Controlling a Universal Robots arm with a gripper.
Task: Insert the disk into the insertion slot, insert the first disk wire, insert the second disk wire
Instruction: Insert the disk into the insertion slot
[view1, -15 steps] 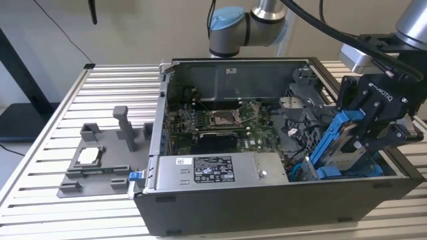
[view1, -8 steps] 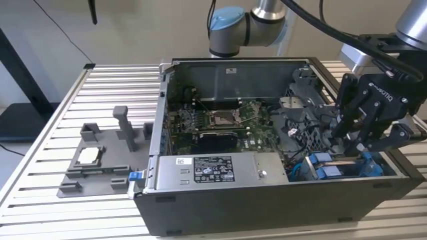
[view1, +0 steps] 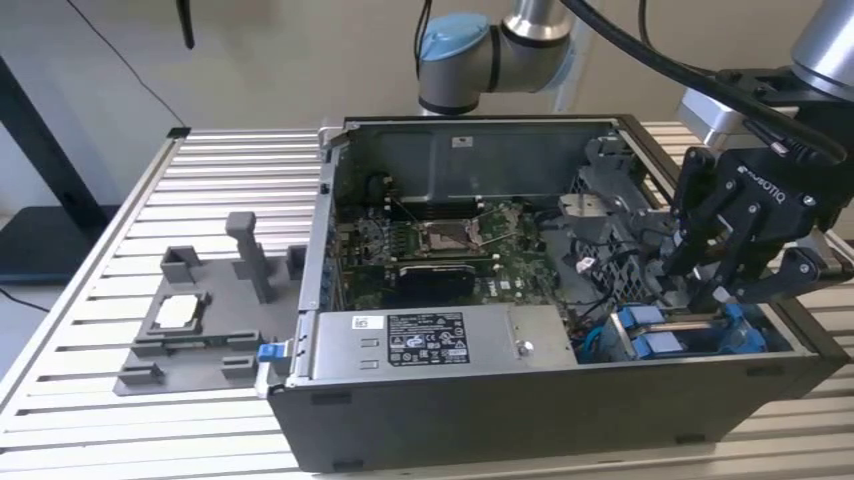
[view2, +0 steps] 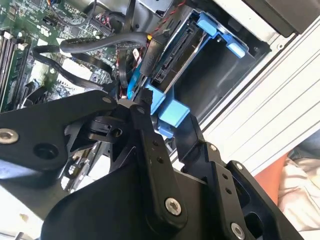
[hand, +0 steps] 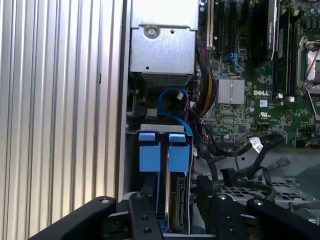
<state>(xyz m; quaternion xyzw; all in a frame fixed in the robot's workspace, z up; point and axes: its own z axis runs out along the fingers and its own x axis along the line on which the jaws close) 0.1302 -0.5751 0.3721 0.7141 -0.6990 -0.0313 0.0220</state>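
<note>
The disk (hand: 177, 200) stands on edge in the insertion slot (hand: 159, 128), at the front corner of the open computer case on the exterior view's right. Its blue carrier tab (hand: 179, 150) sits beside a second blue tab (hand: 149, 150). In the second wrist view the disk (view2: 172, 60) shows its connector edge, with a black plug (view2: 150, 52) and a thin blue wire (view2: 131, 82) close against it. I cannot tell if either is seated. My gripper (view1: 703, 285) (hand: 175, 207) (view2: 167, 115) hangs just over the bay, open, one finger on each side of the carrier.
The grey power supply (view1: 427, 340) lies along the case front and the green motherboard (view1: 441, 240) sits behind it. Loose black cables (hand: 250, 147) run beside the bay. A grey fixture (view1: 187, 320) stands on the slatted table (view1: 80, 400) at the exterior view's left.
</note>
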